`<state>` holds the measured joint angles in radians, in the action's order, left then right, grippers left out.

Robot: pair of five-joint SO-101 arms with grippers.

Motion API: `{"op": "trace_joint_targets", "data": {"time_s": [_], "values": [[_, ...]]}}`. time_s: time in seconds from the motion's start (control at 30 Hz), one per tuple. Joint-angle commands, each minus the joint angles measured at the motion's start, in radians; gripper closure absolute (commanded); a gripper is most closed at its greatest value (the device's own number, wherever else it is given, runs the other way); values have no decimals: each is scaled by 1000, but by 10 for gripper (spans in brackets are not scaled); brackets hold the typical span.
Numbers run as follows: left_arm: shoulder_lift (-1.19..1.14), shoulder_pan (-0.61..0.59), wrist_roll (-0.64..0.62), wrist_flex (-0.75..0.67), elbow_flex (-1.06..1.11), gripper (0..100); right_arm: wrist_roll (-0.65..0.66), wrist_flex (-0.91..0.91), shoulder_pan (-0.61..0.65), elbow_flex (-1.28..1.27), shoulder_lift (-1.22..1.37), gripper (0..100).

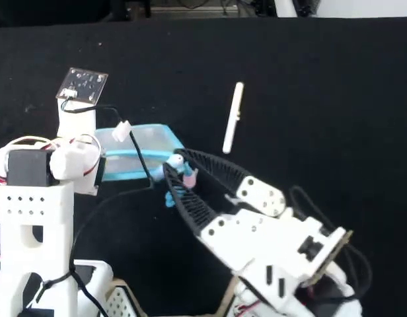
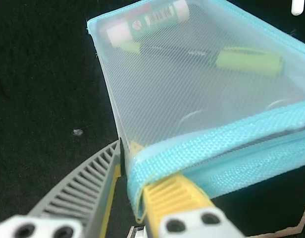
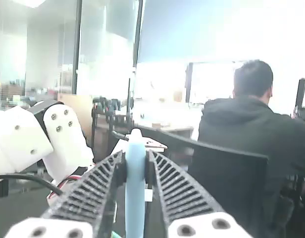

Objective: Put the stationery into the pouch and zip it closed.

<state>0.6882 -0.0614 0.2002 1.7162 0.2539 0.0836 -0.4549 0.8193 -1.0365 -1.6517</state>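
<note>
My left pincer [image 2: 127, 148] is clamped on the zipper-edge corner of the mesh pouch [image 2: 192, 89]. The pouch lies on the black table [image 1: 309, 99] with a glue stick [image 2: 152, 20] and green markers [image 2: 249, 60] inside. My right pincer [image 3: 135, 154] is closed on a pale blue pen [image 3: 135, 198], just beside the pouch at its 4 o'clock. A white pen [image 1: 233, 117] lies at its 2 o'clock.

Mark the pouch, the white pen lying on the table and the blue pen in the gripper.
pouch [image 2: 192, 94], left wrist view, on its mesh side wall.
white pen [image 1: 232, 119], high view, on the middle of its barrel.
blue pen [image 3: 135, 183], right wrist view, on its barrel.
</note>
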Motion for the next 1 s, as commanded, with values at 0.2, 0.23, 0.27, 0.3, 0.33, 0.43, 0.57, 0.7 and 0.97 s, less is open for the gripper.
{"op": "trace_joint_targets", "data": {"time_s": [0.2,0.23,0.27,0.3,0.33,0.43,0.57,0.7,0.97], "values": [[0,13,-11,12,2,970,94,158,-18,-285,-105,988],[0,13,-11,12,2,970,110,186,-29,-317,-107,988],[0,13,-11,12,2,970,123,224,-43,-354,-113,988],[0,13,-11,12,2,970,132,267,-57,-389,-114,988],[0,13,-11,12,2,970,133,311,-69,-421,-114,988],[0,13,-11,12,2,970,132,407,-84,-493,-114,988],[0,13,-11,12,2,970,130,365,-78,-503,-110,987],[-2,13,-11,6,1,970,126,167,-44,-433,-105,982],[-2,13,-11,6,-4,970,124,-118,46,-260,-104,866]]}}
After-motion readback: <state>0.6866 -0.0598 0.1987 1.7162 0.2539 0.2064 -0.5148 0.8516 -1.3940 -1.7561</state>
